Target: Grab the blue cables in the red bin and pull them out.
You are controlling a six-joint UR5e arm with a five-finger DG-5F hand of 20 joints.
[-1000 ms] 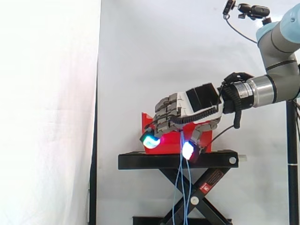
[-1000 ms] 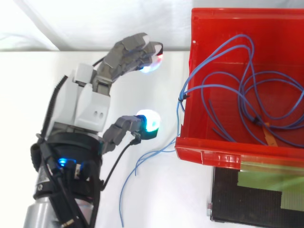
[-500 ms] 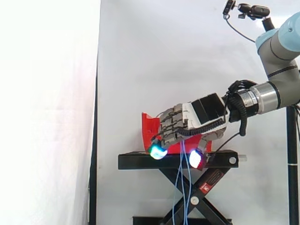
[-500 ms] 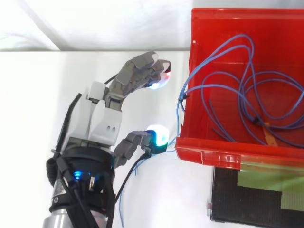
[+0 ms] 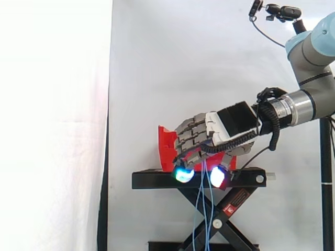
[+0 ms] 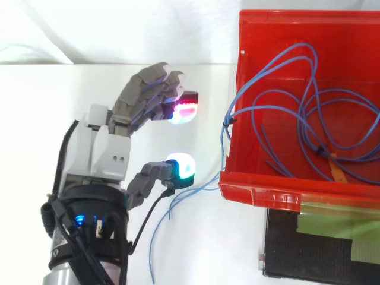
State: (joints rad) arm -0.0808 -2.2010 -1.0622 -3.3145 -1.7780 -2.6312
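One red bin (image 6: 267, 196) sits on a black stand (image 5: 157, 179), at the right of the top view. Several blue cables (image 6: 225, 133) loop inside the bin. A bundle of them crosses the wall nearest the robot and hangs down outside it, past the front of the stand in the side view. The hand (image 6: 107, 148) hovers beside the bin, outside that wall, palm facing the bin. Its fingers are bent but spread wide from the thumb, gripping nothing. The hanging strands run roughly vertically, just beyond the thumb pad (image 6: 181, 166) on the bin side. From the side they drop between that pad and the fingertips (image 5: 183, 174). A grasp would likely need a slight shift toward the bin before closing.
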